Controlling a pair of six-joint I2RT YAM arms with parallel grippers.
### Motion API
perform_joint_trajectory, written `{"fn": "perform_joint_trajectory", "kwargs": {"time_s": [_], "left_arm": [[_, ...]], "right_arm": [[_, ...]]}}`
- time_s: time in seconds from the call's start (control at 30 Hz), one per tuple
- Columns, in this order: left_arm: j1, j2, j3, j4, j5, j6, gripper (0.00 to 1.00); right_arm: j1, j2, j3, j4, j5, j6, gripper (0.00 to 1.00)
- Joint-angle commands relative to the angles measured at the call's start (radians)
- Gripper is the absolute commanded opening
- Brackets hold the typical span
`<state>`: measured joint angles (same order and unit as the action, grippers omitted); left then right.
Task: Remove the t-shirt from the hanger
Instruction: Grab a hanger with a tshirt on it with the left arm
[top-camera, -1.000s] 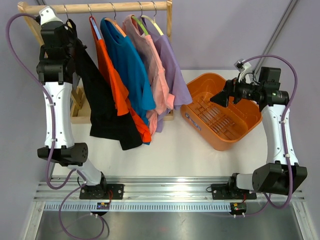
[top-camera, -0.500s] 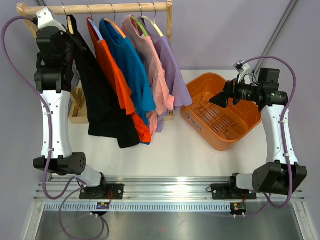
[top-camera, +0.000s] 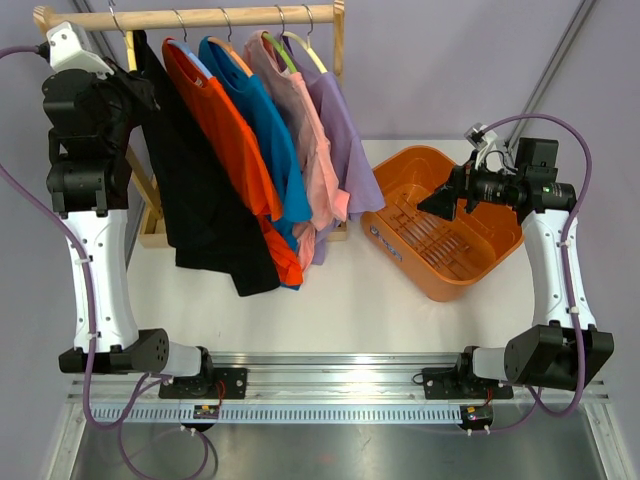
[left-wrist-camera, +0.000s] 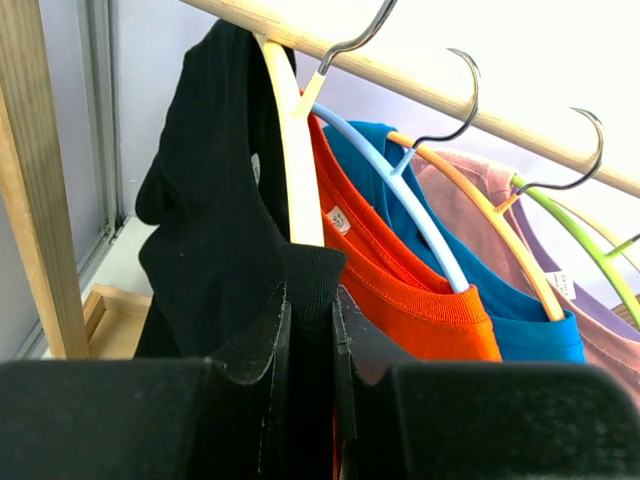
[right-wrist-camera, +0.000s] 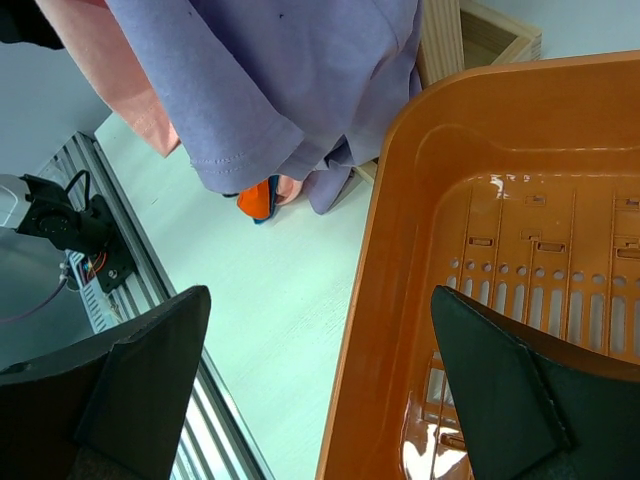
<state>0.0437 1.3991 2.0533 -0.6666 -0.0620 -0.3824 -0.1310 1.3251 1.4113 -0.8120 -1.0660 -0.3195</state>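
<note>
Since the left end effector (left-wrist-camera: 310, 330) pinches the black t-shirt (left-wrist-camera: 215, 240) just below its hanger (left-wrist-camera: 300, 170), at the rail's (left-wrist-camera: 430, 80) left end, the left arm is nearer; the right end effector (right-wrist-camera: 320, 350) is spread, well apart.

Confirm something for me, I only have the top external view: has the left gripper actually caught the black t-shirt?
Observer: Yes. The left gripper is shut on the black t-shirt, just below its collar.
Operator: Is the hanger in the pinch too?
Observer: Can't tell. The cream hanger vanishes under the collar right above the pinch.
Operator: And the right gripper?
Observer: The right gripper is wide open, both fingers over the orange basket.
</note>
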Motion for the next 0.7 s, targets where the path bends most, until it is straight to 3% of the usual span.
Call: {"fn": "perform_joint_trajectory", "kwargs": {"time_s": [0.0, 0.4, 0.67], "left_arm": [[0.016, -0.063, -0.001, 0.265, 0.085, -0.012, 0.0], [0.036, -0.112, -0.067, 0.279, 0.154, -0.039, 0.0], [0.058, -0.221, -0.247, 0.256, 0.145, -0.056, 0.0]], "right_arm": [[0.002, -0.018, 0.028, -0.018, -0.034, -0.029, 0.99], [0.002, -0.033, 0.018, -0.059, -0.06, -0.076, 0.99], [0.002, -0.024, 0.021, -0.097, -0.089, -0.119, 1.0]]}}
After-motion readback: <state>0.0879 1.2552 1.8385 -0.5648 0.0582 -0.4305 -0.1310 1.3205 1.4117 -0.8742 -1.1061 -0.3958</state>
